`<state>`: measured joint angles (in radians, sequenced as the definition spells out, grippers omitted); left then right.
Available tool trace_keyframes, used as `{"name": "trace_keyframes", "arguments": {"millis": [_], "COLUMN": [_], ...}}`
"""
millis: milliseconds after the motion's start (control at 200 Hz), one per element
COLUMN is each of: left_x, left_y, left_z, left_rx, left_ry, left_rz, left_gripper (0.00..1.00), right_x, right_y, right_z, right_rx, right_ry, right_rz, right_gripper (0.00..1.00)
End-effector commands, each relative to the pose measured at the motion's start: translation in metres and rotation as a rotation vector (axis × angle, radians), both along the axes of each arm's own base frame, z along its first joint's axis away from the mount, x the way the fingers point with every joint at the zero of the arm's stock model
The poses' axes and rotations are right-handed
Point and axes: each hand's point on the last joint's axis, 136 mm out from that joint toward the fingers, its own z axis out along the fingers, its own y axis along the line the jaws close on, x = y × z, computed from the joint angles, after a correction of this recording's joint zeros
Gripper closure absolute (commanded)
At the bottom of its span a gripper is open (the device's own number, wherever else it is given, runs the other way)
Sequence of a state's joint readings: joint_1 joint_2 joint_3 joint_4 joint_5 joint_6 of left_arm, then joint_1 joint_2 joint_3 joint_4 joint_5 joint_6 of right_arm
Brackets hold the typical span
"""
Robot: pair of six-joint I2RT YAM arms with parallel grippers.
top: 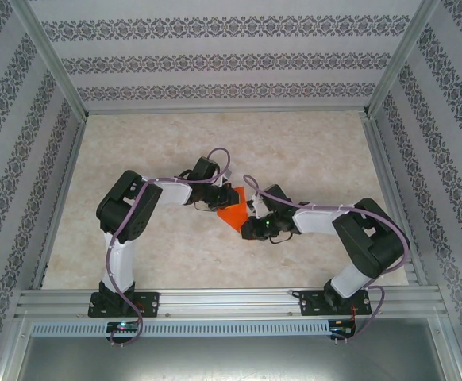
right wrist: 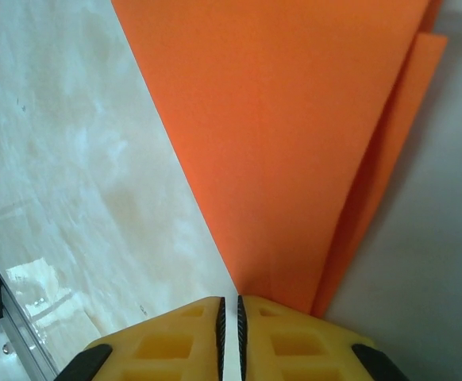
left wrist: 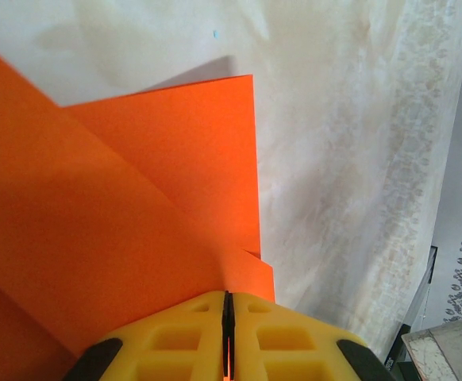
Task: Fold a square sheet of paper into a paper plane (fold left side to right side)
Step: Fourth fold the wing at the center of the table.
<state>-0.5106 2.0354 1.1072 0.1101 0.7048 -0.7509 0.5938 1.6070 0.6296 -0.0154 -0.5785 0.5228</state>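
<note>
A pale, marble-veined table (top: pixel 215 262) fills the floor of the cell, walled on three sides by wallpaper (top: pixel 215 59) with grey ornamental bands. A ribbed aluminium rail (top: pixel 231 302) runs along the near edge. The left arm (top: pixel 128 214) and right arm (top: pixel 358 238), black and white with lilac cables, bend inward and meet near the table's middle.

Between them lies the square sheet of paper (top: pixel 232 213), thin, matte, bright orange, folded into overlapping layers with straight creases. From above it shows as a wedge with its point toward the near edge.

In the left wrist view the left gripper (left wrist: pixel 227 295) has its blocky yellow fingers (left wrist: pixel 183 325) pressed together on the paper's edge, and orange shows in the slit between them. In the right wrist view the paper narrows to a point just at the right gripper (right wrist: pixel 231 300). Its jaws stand a thin, pale sliver apart, and I cannot tell whether they pinch the paper.
</note>
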Motion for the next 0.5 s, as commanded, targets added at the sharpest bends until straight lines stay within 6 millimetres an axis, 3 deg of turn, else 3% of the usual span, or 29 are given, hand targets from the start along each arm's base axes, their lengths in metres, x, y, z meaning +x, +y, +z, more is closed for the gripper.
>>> {"name": "trace_keyframes", "arguments": {"millis": [0, 110, 255, 395, 495], "left_x": [-0.017, -0.016, -0.016, -0.016, -0.016], "left_y": [0.026, 0.026, 0.025, 0.023, 0.021], "left_z": [-0.038, -0.037, -0.035, -0.033, -0.032], "left_rx": [0.144, 0.142, 0.139, 0.133, 0.129], "left_ry": [0.080, 0.078, 0.074, 0.072, 0.067], "left_rz": [0.028, 0.027, 0.026, 0.023, 0.021], "left_gripper": [0.87, 0.87, 0.87, 0.87, 0.87], "right_x": [-0.038, -0.038, -0.030, -0.010, 0.011], "right_y": [-0.021, -0.020, -0.018, -0.010, -0.003], "right_z": [-0.020, -0.009, 0.023, 0.057, 0.063], "right_rx": [-0.092, -0.078, -0.034, 0.048, 0.071], "right_ry": [0.138, 0.124, 0.069, -0.005, -0.030], "right_rz": [0.003, 0.005, 0.007, -0.015, -0.042], "right_gripper": [0.86, 0.88, 0.94, 0.95, 0.95]}}
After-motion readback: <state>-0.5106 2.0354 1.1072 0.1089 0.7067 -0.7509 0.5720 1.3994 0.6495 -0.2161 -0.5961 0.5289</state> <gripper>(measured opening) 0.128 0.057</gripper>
